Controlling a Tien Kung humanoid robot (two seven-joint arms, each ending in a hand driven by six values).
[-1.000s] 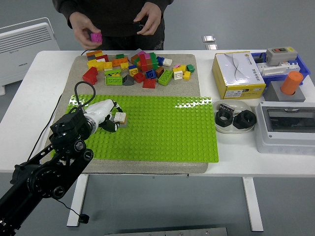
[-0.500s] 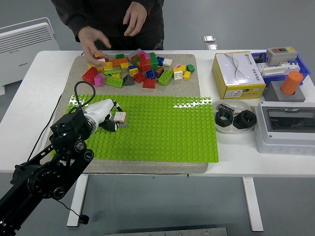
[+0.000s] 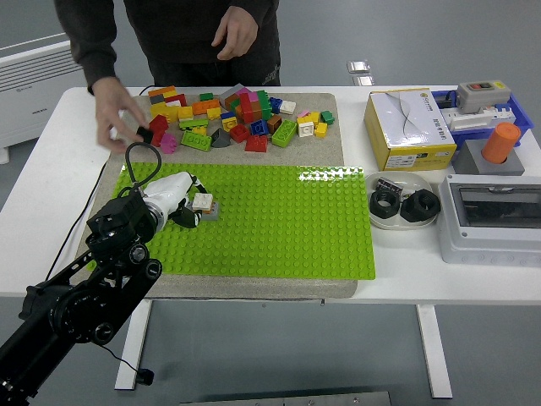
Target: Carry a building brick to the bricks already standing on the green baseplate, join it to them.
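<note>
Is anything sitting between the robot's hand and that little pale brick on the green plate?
Nothing visible. The left hand is right at the pale brick on the green baseplate. The person's hand hovers farther back, off the plate.

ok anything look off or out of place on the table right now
Nothing looks spilled or damaged. One oddity: a person's hand reaches in over the table's far left, holding a small dark piece just beside the loose brick pile, close above the robot's left hand and its brick on the green baseplate.
</note>
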